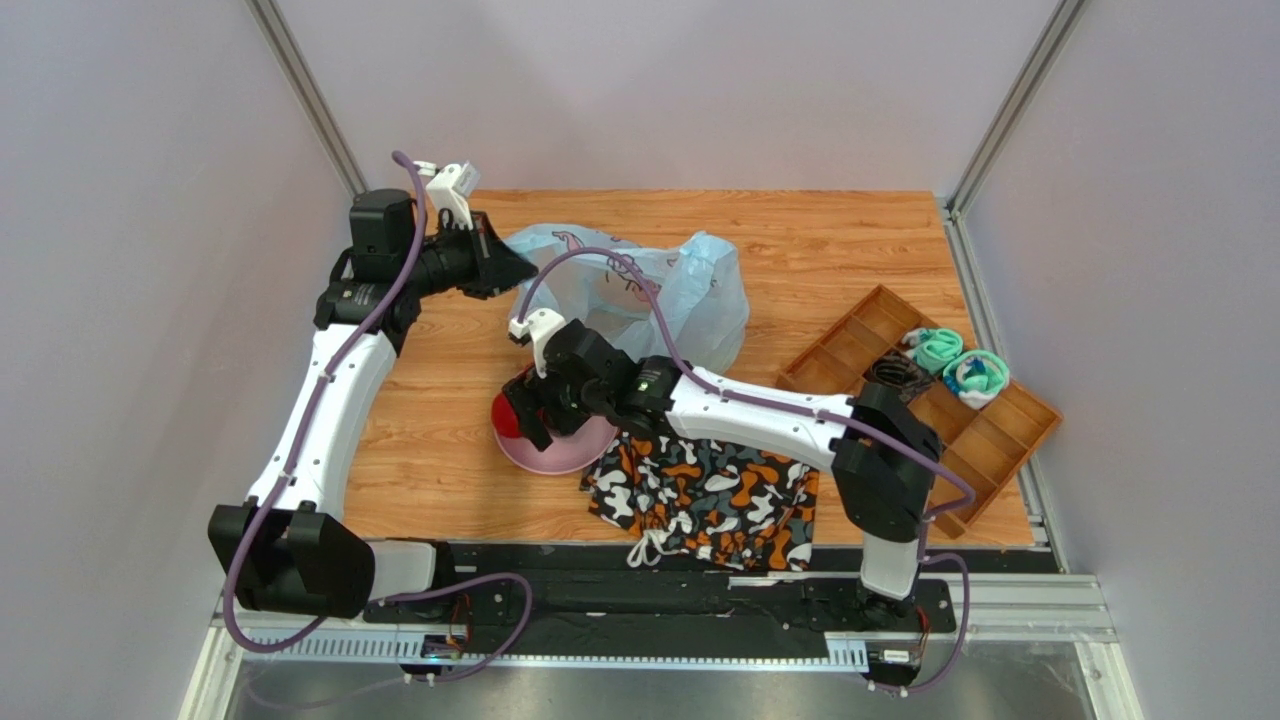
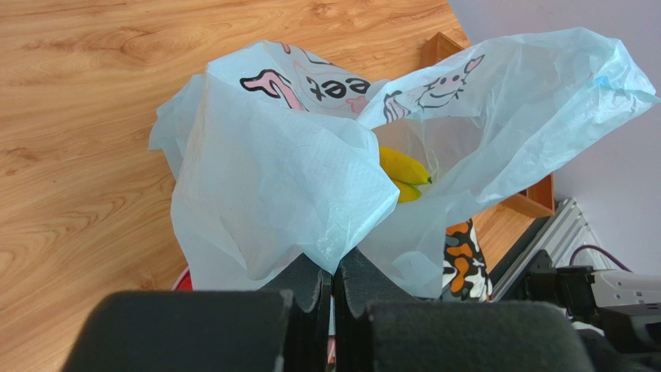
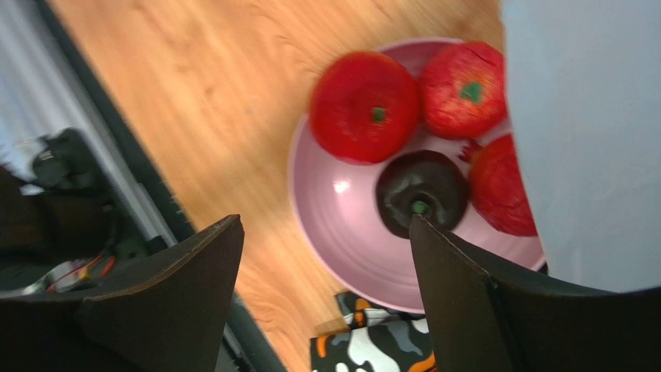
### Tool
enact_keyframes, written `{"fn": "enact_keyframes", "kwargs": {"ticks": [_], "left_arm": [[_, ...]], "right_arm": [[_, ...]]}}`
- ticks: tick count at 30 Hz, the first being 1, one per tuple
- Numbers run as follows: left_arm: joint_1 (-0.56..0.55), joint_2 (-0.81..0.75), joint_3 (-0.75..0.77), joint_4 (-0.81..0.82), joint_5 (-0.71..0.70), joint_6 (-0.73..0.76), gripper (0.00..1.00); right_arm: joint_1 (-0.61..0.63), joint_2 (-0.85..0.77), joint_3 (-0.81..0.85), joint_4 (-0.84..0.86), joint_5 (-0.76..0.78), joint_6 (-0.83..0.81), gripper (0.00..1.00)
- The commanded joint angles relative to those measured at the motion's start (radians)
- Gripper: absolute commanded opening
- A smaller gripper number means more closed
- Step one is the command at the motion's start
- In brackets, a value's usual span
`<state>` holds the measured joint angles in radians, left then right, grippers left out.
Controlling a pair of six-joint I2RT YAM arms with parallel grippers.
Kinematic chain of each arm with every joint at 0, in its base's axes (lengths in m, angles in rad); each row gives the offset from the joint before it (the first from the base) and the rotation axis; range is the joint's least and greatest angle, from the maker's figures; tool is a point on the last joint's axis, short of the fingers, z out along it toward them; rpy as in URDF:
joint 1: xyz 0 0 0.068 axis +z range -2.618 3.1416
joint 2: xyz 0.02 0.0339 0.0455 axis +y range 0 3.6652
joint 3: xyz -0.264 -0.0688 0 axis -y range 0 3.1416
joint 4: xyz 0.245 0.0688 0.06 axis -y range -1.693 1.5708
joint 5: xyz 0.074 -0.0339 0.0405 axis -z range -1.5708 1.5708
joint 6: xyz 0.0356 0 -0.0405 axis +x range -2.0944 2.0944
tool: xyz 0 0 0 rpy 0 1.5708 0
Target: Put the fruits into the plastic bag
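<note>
Where the wooden bench (image 1: 436,435) lies bare on the left, between the left arm and the round pink plate (image 3: 341,232), there is open room. The right side is taken up by a brown compartment tray (image 1: 984,450), set at an angle near the right wall and holding teal and dark bits. An orange-black-white camouflage cloth (image 1: 706,503) lies at the near edge, just right of the plate and under the right arm.

The left end effector (image 2: 335,267) is clamped together on a gathered edge of the light-blue translucent plastic bag (image 1: 661,293). The bag stands at far centre with its mouth lifted, and two yellow bananas (image 2: 402,170) lie inside. In the right wrist view the bag's wall overlaps one side of the plate.

The right end effector (image 3: 324,225) hovers above the plate with its fingers wide apart and nothing held. The plate carries three red round fruits (image 3: 365,107) and one dark purple-black round fruit (image 3: 423,192) nestled among them.
</note>
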<state>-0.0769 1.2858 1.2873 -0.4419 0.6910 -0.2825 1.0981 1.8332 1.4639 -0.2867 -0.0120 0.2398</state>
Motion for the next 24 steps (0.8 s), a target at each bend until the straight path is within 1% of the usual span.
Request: {"fn": "enact_keyframes", "kwargs": {"ticks": [1, 3, 6, 12, 15, 24], "left_arm": [[0.003, -0.017, 0.001, 0.032, 0.005, 0.003, 0.0], [0.003, -0.019, 0.001, 0.031, 0.005, 0.005, 0.0], [0.003, -0.019, 0.001, 0.029, 0.002, 0.006, 0.0], [0.003, -0.017, 0.003, 0.028, 0.001, 0.006, 0.0], [0.003, -0.017, 0.004, 0.028, -0.001, 0.008, 0.0], [0.003, -0.019, 0.003, 0.025, -0.002, 0.008, 0.0]], "right_arm": [[-0.003, 0.07, 0.108, -0.133, 0.22, 0.047, 0.82], [-0.003, 0.093, 0.131, -0.152, 0.268, 0.056, 0.82], [-0.003, 0.132, 0.142, -0.163, 0.29, 0.082, 0.82], [-0.007, 0.19, 0.153, -0.158, 0.3, 0.137, 0.81], [-0.015, 0.207, 0.162, -0.155, 0.268, 0.151, 0.79], [-0.03, 0.239, 0.181, -0.157, 0.27, 0.173, 0.79]]}}
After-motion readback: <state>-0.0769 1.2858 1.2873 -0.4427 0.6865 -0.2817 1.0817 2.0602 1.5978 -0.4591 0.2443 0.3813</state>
